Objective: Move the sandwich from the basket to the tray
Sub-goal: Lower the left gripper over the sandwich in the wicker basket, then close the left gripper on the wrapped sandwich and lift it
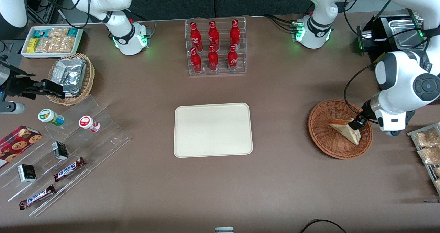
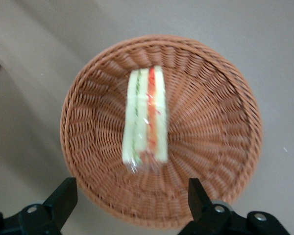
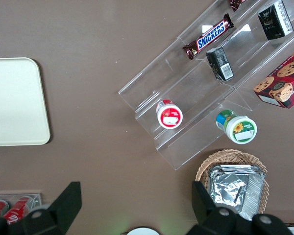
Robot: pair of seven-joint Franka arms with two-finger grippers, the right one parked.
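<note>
The sandwich (image 1: 344,130), a white bread wedge with red and green filling, lies in the reddish-brown wicker basket (image 1: 319,136) toward the working arm's end of the table. In the left wrist view the sandwich (image 2: 145,115) stands on edge, filling layers up, in the middle of the basket (image 2: 215,127). My left gripper (image 1: 357,123) hovers well above the basket, over the sandwich. It is open (image 2: 130,198), its fingers spread wide with nothing between them. The cream tray (image 1: 213,130) lies flat at the table's middle with nothing on it.
A clear rack of red bottles (image 1: 216,47) stands farther from the front camera than the tray. A wire rack of snack packets (image 1: 428,147) sits beside the basket at the table's edge. Toward the parked arm's end are a foil-packet basket (image 1: 70,78) and acrylic steps with snacks (image 1: 62,157).
</note>
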